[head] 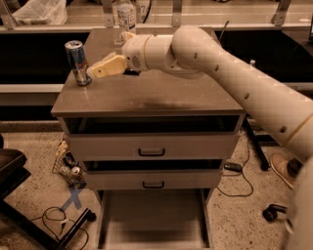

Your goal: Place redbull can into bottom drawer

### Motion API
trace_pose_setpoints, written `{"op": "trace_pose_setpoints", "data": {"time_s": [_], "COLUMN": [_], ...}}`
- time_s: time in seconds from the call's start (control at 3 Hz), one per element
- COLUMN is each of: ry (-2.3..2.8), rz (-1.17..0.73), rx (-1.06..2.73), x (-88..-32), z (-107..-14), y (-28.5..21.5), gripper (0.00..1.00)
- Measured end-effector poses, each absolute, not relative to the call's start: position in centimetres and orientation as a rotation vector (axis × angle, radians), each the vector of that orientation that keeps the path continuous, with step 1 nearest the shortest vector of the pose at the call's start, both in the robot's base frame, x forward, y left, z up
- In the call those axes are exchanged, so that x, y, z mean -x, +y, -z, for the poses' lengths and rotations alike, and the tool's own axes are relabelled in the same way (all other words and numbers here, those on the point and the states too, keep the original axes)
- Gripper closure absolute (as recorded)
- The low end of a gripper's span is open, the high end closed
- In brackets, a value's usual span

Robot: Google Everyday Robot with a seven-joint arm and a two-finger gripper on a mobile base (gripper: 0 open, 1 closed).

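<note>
Blue-and-silver redbull can (78,62), upright near the left edge of the brown table (146,100). The cream gripper (99,68), carried by a pale arm (234,73) reaching in from the right, lies low over the table with its tip just beside the can's right side. It is open; whether it touches the can cannot be told. A clear bottle (126,14) stands at the table's rear edge. The bottom drawer (151,222) stands pulled out beneath two grey drawer fronts (151,146), well apart from the can.
</note>
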State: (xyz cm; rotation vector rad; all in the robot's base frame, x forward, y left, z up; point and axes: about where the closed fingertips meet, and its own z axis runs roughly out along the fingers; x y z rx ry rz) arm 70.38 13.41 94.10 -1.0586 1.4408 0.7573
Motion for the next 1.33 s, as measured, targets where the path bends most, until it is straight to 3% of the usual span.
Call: {"op": "trace_pose_setpoints", "data": {"time_s": [0.67,1.33], "ry": [1.413,1.421], "rz": [-0.795,-0.860], "rx": [1.062,1.060], "x": [-74.6,-75.3], "z": [-92.9,-91.4], "y": [18.9,23.2], "gripper": [0.00,0.00]}}
